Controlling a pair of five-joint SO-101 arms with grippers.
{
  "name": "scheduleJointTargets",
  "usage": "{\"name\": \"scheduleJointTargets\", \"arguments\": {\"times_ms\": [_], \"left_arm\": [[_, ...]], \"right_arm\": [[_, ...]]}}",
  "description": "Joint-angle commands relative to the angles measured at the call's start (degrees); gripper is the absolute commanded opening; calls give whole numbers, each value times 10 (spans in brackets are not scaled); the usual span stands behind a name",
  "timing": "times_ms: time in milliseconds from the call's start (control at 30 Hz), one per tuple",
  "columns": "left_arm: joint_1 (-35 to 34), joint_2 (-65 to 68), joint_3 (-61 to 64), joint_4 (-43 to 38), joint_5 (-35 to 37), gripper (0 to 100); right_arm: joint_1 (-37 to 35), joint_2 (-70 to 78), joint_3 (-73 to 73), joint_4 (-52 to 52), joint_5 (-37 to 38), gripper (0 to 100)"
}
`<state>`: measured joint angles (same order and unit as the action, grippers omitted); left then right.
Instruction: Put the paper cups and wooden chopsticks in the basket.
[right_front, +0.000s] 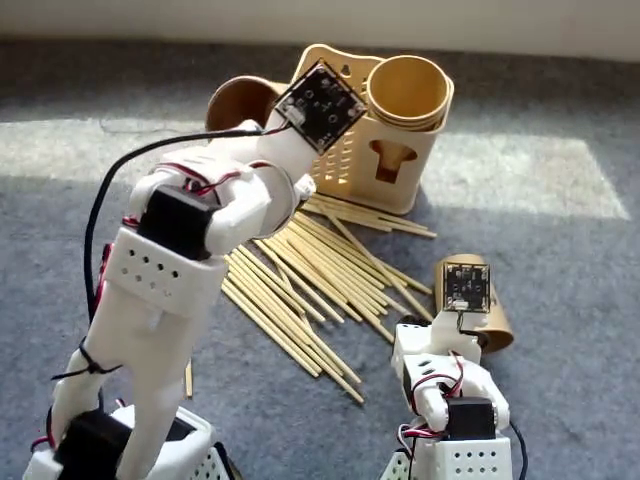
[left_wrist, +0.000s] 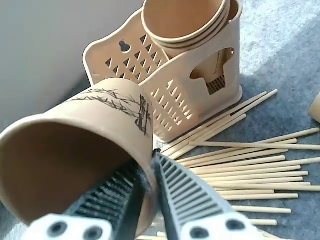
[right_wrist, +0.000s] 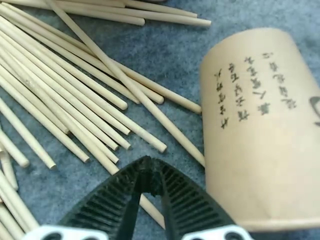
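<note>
My left gripper (left_wrist: 148, 167) is shut on the rim of a brown paper cup (left_wrist: 75, 150), held tilted in the air beside the beige basket (left_wrist: 165, 95). In the high view that cup (right_front: 243, 103) hangs just left of the basket (right_front: 345, 160), which holds stacked paper cups (right_front: 408, 92). Wooden chopsticks (right_front: 315, 275) lie in a loose heap on the grey carpet in front of the basket. My right gripper (right_wrist: 146, 172) is shut and empty, low over the carpet beside a paper cup lying on its side (right_wrist: 260, 125), also seen as the fallen cup (right_front: 482, 312).
The grey carpet (right_front: 560, 240) is the working surface. A pale wall (left_wrist: 45, 45) rises close behind the basket. The left arm's white body (right_front: 170, 290) stretches over the left part of the chopstick heap. Open carpet lies to the right of the basket.
</note>
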<state>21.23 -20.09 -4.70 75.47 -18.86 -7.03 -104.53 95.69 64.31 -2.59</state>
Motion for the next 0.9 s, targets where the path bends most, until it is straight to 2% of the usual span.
{"name": "scheduleJointTargets", "arguments": {"times_ms": [0, 333, 667, 867], "left_arm": [[35, 41, -87, -11, 2, 5], [65, 146, -197, -57, 2, 7], [94, 193, -217, -125, 2, 7], [96, 233, -218, -130, 2, 7]], "right_arm": [[7, -7, 80, -16, 3, 6], [27, -7, 80, -25, 3, 6], [32, -7, 80, -34, 3, 6], [32, -7, 80, -35, 3, 6]]}}
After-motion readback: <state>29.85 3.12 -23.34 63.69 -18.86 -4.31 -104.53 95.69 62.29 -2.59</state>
